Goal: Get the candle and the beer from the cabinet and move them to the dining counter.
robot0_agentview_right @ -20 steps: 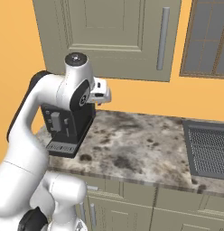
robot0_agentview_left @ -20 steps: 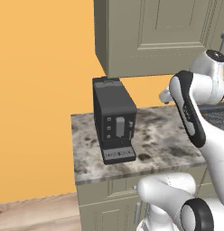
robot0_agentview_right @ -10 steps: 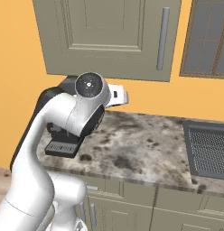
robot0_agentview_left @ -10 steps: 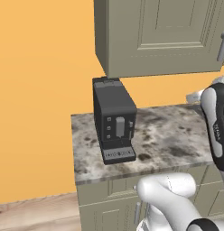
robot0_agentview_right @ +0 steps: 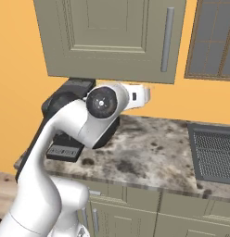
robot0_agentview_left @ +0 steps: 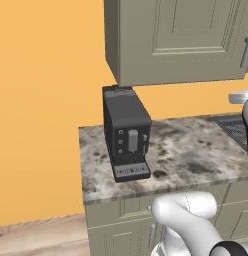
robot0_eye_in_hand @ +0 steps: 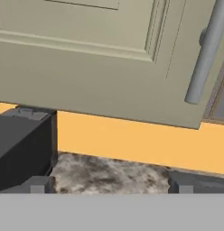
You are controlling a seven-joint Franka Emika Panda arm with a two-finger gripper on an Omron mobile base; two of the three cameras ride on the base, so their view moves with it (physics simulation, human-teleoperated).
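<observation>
The cabinet [robot0_agentview_right: 112,39] hangs on the orange wall with its panelled door shut and its grey bar handle [robot0_agentview_right: 168,39] on the door's right side. In the hand view the door [robot0_eye_in_hand: 86,58] is close above and the handle [robot0_eye_in_hand: 206,54] slants at the upper right. My gripper [robot0_eye_in_hand: 110,187] is open, fingertips [robot0_eye_in_hand: 37,185] wide apart with nothing between them. My hand [robot0_agentview_right: 137,95] hovers just under the cabinet's bottom edge, left of the handle. The candle and the beer are hidden. The dining counter is out of view.
A black coffee machine [robot0_agentview_left: 127,137] stands at the left on the narrow marble wall counter [robot0_agentview_left: 196,155], below the cabinet. A dark ribbed grille [robot0_agentview_right: 214,155] lies at the counter's right end. A window [robot0_agentview_right: 214,37] sits right of the cabinet. Lower cabinets run under the counter.
The arm has swung to the right and lifted the hand up close under the cabinet's bottom edge. The jaws have stayed wide open. Nothing else moved.
</observation>
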